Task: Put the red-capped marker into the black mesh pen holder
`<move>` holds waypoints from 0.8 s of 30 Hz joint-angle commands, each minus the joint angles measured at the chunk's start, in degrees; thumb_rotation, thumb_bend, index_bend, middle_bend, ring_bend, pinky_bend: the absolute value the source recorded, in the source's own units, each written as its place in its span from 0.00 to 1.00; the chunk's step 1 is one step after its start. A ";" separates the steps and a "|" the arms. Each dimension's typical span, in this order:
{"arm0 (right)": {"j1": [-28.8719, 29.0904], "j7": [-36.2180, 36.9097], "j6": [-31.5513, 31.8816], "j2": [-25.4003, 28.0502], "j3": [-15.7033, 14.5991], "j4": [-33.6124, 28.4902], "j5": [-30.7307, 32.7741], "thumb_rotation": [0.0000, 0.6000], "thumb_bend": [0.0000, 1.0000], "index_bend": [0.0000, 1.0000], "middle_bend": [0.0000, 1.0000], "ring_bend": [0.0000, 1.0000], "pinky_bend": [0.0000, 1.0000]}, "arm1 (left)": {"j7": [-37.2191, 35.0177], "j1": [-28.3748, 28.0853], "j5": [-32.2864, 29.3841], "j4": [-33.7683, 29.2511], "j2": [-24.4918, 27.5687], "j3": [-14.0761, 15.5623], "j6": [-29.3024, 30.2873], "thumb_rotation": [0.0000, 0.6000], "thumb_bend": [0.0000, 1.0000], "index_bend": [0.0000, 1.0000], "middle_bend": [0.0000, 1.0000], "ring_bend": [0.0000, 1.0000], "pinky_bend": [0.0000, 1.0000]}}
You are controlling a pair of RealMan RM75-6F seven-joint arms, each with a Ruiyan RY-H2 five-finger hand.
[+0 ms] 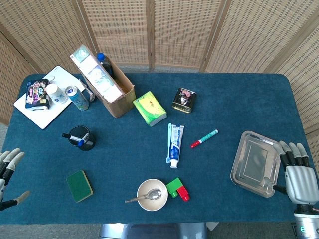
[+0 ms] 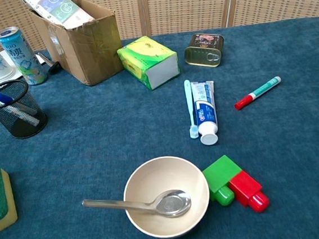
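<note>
The red-capped marker point(image 1: 204, 138) point(image 2: 257, 92) has a green body and lies flat on the blue table, right of centre. The black mesh pen holder point(image 1: 82, 138) point(image 2: 14, 110) stands far to the left, with pens leaning in it. My right hand point(image 1: 297, 172) hovers above the table's right edge, fingers apart, holding nothing, well to the right of the marker. Only the spread fingers of my left hand point(image 1: 9, 174) show at the left edge, empty. Neither hand appears in the chest view.
A steel tray point(image 1: 255, 163) lies between my right hand and the marker. Toothpaste and a toothbrush point(image 1: 174, 143), a bowl with a spoon point(image 1: 152, 194), red and green blocks point(image 1: 178, 188), a tissue pack point(image 1: 149, 108), a tin point(image 1: 184, 99), a cardboard box point(image 1: 105, 84) and a sponge point(image 1: 79, 185) dot the table.
</note>
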 commanded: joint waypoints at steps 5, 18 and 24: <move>0.07 0.01 0.00 -0.13 -0.02 0.36 -0.20 1.00 0.00 0.16 0.00 0.00 0.06 | 0.02 0.07 0.19 -0.10 0.05 0.02 0.17 1.00 0.07 0.00 0.00 0.00 0.00; 5.36 1.31 -4.70 -3.32 0.47 3.60 -4.97 1.00 0.00 0.33 0.08 0.01 0.13 | -3.98 0.08 -0.06 -2.59 2.44 -0.21 1.13 1.00 0.07 0.02 0.00 0.00 0.00; 10.15 -0.51 -9.93 -4.14 1.88 3.91 -5.65 1.00 0.00 0.35 0.09 0.02 0.15 | -5.59 -0.09 -0.31 -2.89 2.61 -0.35 1.00 1.00 0.07 0.02 0.00 0.00 0.00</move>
